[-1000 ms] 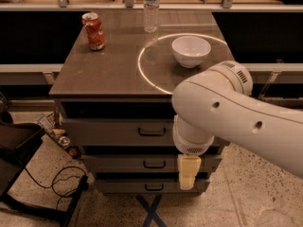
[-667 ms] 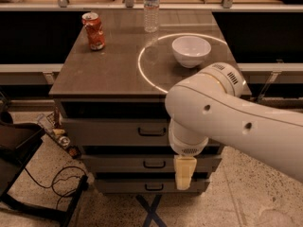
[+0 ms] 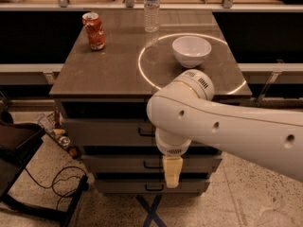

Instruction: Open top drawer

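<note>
The drawer cabinet stands in the middle of the view with three grey-brown fronts stacked under its brown top. The top drawer (image 3: 104,131) is the tallest front. Its front sits flush with the cabinet, and its small dark handle (image 3: 145,133) is partly covered by my white arm (image 3: 227,126). My gripper (image 3: 172,171) hangs down from the wrist in front of the middle drawer (image 3: 118,163), below and a little right of the top drawer's handle. It holds nothing that I can see.
On the cabinet top stand a red soda can (image 3: 94,30), a clear water bottle (image 3: 151,7) and a white bowl (image 3: 191,50). A dark chair (image 3: 19,155), a cable (image 3: 57,183) and small clutter (image 3: 59,135) lie on the floor at the left.
My arm and gripper have moved to the left across the drawer fronts, closer to the handles' column. The drawers have not moved.
</note>
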`<state>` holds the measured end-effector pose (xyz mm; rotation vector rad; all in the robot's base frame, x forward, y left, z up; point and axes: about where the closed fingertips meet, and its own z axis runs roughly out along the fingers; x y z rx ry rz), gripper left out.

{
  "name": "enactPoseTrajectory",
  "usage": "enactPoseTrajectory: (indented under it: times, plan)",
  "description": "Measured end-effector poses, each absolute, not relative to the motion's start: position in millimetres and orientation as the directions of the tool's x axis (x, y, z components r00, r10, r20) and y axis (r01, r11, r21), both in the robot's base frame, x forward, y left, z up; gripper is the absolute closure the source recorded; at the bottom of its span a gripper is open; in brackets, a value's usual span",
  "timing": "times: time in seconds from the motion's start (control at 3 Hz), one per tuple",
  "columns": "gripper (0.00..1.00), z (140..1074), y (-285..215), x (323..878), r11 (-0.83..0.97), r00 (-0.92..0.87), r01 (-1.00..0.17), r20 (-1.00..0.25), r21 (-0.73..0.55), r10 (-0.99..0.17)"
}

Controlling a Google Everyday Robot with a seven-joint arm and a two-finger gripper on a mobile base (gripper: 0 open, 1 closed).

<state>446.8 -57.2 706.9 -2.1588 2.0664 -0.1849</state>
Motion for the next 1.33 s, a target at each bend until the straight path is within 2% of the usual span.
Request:
enactPoseTrajectory:
  times: [1.33]
  plan:
    - [0.00,673.9,-18.3,465.9,-0.140,0.146,-0.979,-0.029,-0.151,-0.989]
